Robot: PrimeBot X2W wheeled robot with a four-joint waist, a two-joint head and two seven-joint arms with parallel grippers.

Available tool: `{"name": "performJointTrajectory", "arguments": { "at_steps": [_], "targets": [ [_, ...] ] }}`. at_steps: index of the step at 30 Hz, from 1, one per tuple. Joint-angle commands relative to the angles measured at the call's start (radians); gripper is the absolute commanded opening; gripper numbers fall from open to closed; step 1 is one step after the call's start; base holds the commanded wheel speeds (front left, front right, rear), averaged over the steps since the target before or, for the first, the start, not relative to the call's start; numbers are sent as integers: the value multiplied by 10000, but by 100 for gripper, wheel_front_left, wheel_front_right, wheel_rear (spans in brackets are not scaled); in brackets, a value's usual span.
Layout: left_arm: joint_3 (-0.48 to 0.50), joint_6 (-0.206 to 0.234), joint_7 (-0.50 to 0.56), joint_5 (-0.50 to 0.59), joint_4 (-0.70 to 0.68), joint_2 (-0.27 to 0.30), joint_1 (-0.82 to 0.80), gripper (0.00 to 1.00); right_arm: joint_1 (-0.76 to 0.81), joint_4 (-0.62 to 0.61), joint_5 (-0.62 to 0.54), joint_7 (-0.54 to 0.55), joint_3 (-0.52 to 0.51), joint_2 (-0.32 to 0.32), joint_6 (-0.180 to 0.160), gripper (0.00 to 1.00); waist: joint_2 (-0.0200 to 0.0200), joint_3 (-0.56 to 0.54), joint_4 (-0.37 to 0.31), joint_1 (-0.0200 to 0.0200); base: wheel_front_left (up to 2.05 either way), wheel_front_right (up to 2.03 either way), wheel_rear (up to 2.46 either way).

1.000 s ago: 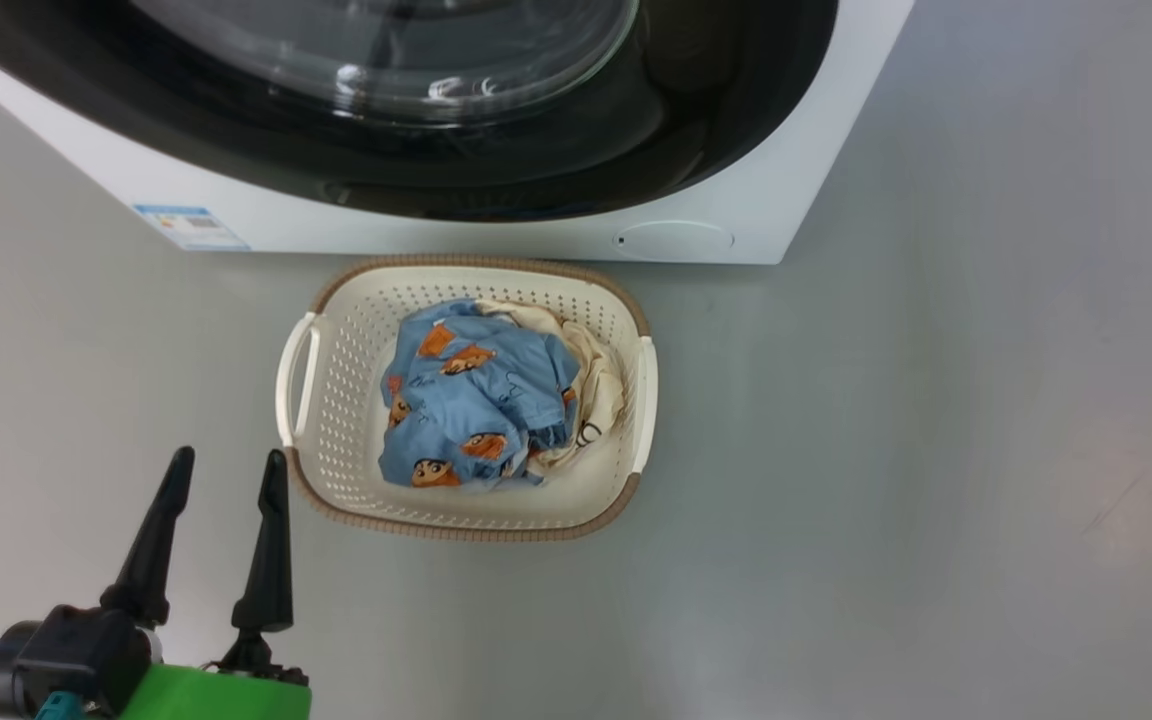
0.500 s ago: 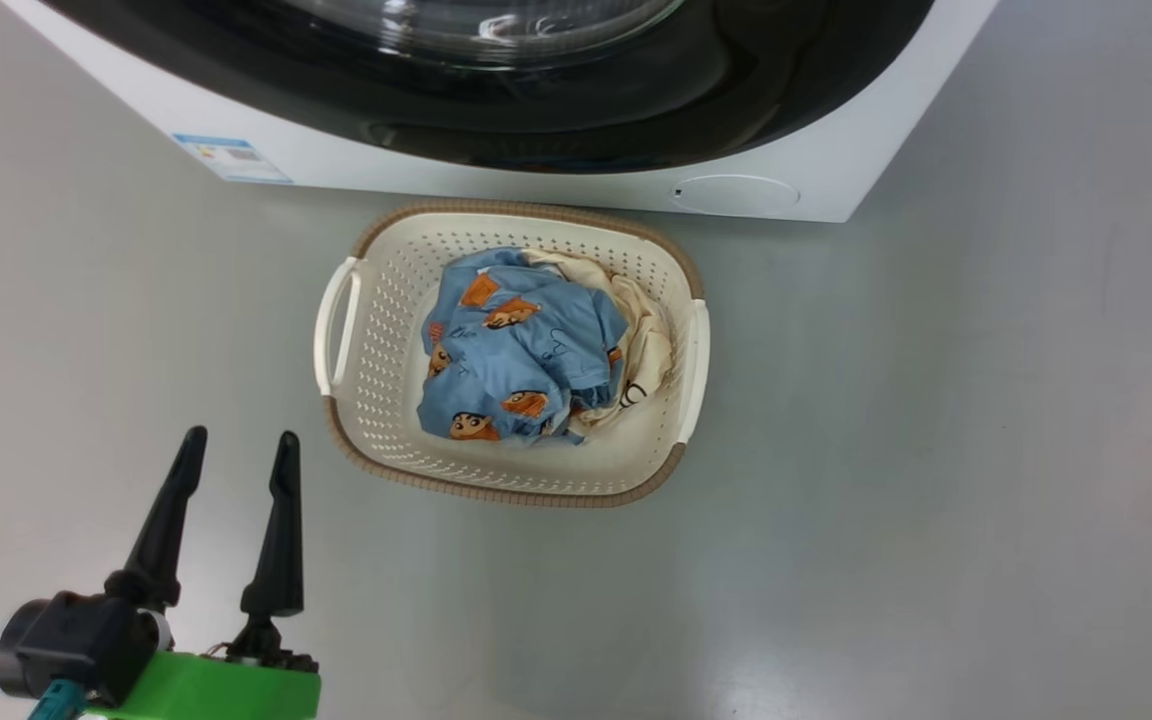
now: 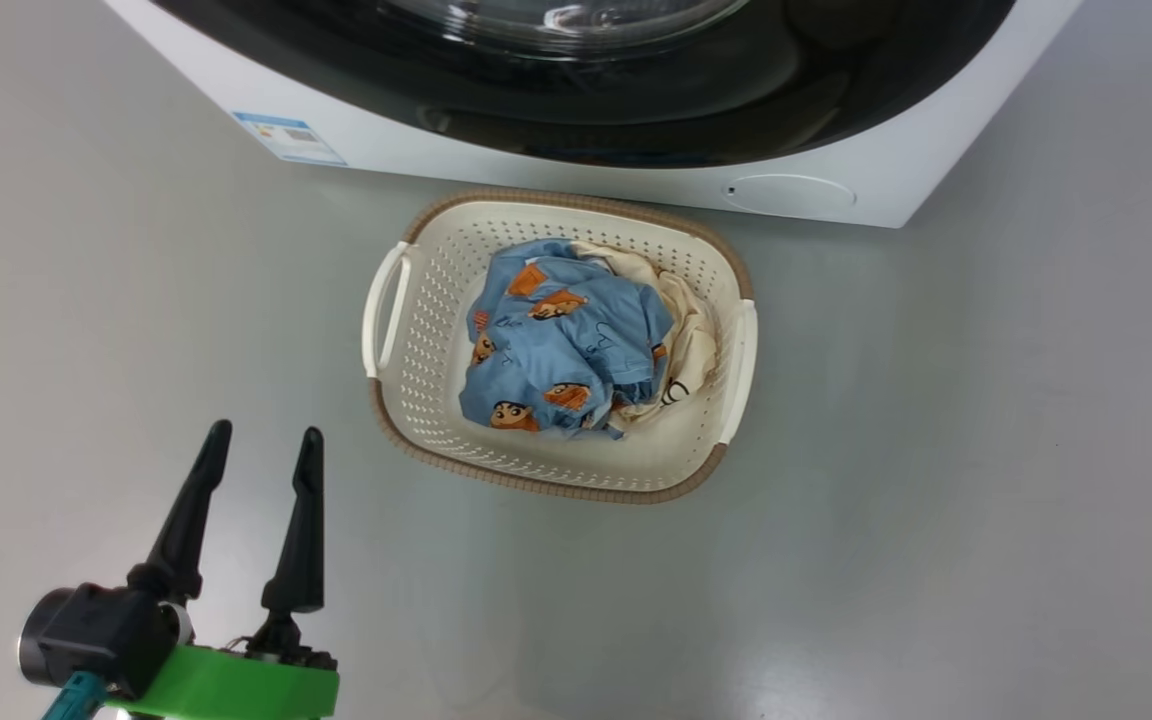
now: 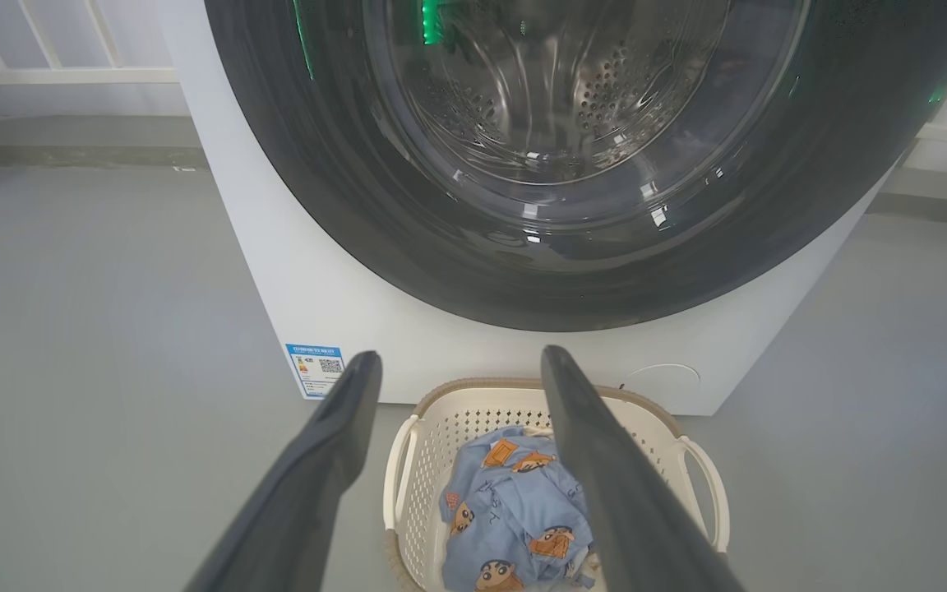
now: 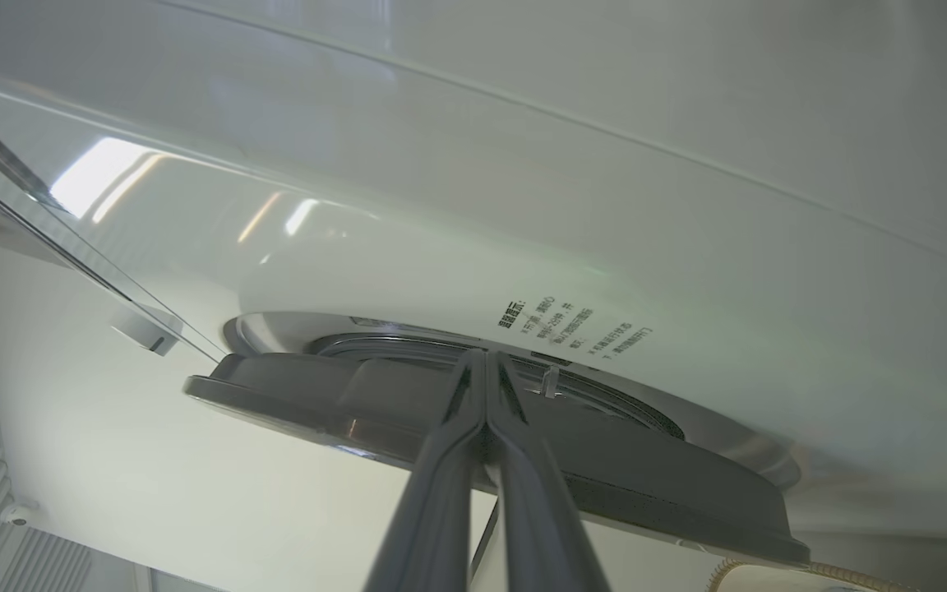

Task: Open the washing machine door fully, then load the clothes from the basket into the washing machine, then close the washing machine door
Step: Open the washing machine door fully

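Left claw point(image 3: 266, 430) gapes near basket point(image 3: 556, 488); right claw point(image 5: 486, 358), pinched together, by washing machine door point(image 5: 293, 388).

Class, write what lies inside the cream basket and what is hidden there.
A crumpled light blue garment with orange-and-black cartoon faces lies on top of a cream-white garment, which shows along one edge. The rest of the cream one and the basket floor under both are covered.

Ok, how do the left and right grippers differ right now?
The left gripper is open, fingers spread; the right gripper is shut, fingers pressed together. The left gripper hangs beside the basket, clear of it; the right gripper's tips sit at the dark rim of the washing machine door. Both have two long dark fingers and hold nothing.
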Motion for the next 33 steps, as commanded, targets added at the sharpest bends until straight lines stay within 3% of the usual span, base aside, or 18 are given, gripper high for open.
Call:
{"name": "performJointTrajectory", "arguments": {
  "at_steps": [1, 20, 33],
  "targets": [
    [309, -16, -63, -90, -157, 130, -29, 100, -224, -211, -84, 54, 171, -46, 16, 0, -1, 16, 113, 0, 0, 0, 0],
    [221, -16, -63, -290, -167, 62, 47, 100, -1431, 59, -311, 144, 743, -235, 16, 0, -1, 543, 854, 0, 0, 0, 0],
    [256, -16, -63, -581, -134, 58, -48, 100, -1610, 180, -366, 176, 1085, -274, 16, 0, -1, 623, 998, 0, 0, 0, 0]
  ]
}}
